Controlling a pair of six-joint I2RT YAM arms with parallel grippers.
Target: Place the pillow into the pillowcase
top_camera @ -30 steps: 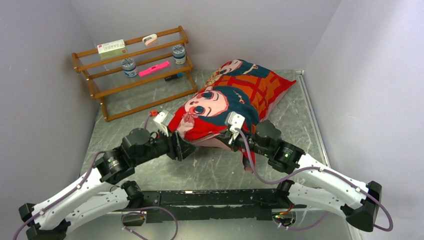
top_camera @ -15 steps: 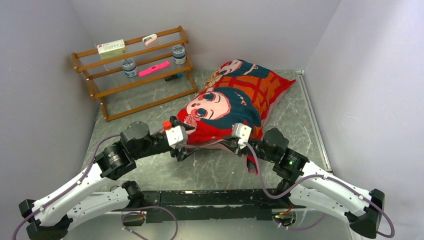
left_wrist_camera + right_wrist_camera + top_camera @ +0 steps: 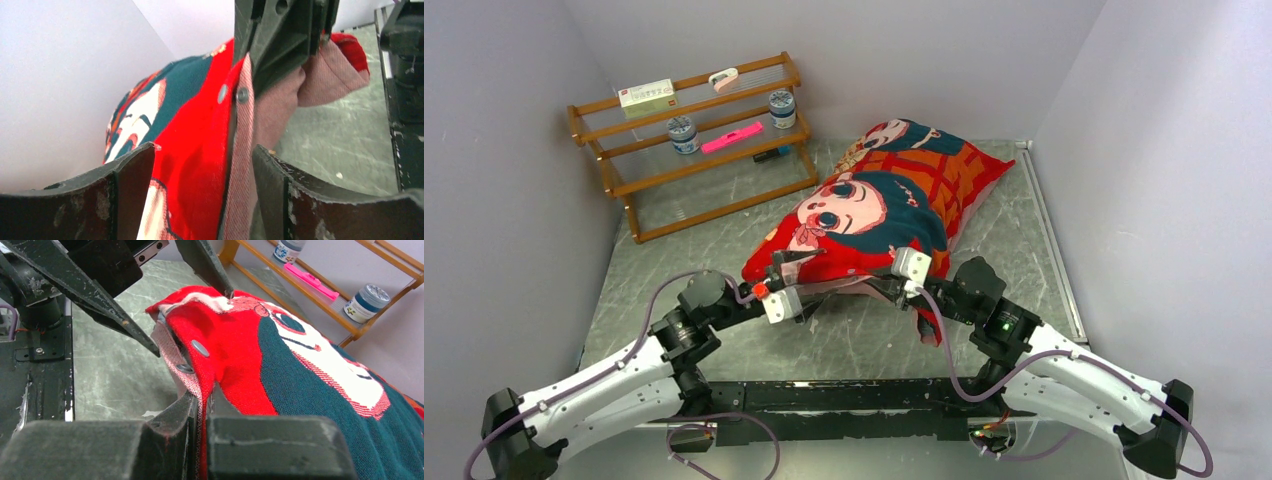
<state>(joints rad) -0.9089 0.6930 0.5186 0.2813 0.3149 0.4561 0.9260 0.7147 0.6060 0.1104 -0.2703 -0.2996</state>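
Note:
The red pillowcase [image 3: 894,195], printed with teal-haired girl faces, lies plump and slanted from the table's middle to the back right. The pillow is hidden inside it. My right gripper [image 3: 879,285] is shut on the case's near hem beside the metal snaps [image 3: 200,347]; the pinch shows in the right wrist view [image 3: 202,412]. My left gripper [image 3: 807,294] is open at the same hem. In the left wrist view [image 3: 200,172] the red cloth [image 3: 195,140] and its pink hem [image 3: 240,165] stand between the spread fingers [image 3: 127,192].
A wooden rack [image 3: 689,150] stands at the back left with jars, a pink item and a box. Grey walls close in left, right and behind. The case's far corner [image 3: 1004,158] reaches near the right wall.
My left arm has moved a little and its gripper has turned, at the case's near hem. The case's near left corner has sagged outward. The right gripper keeps its hold.

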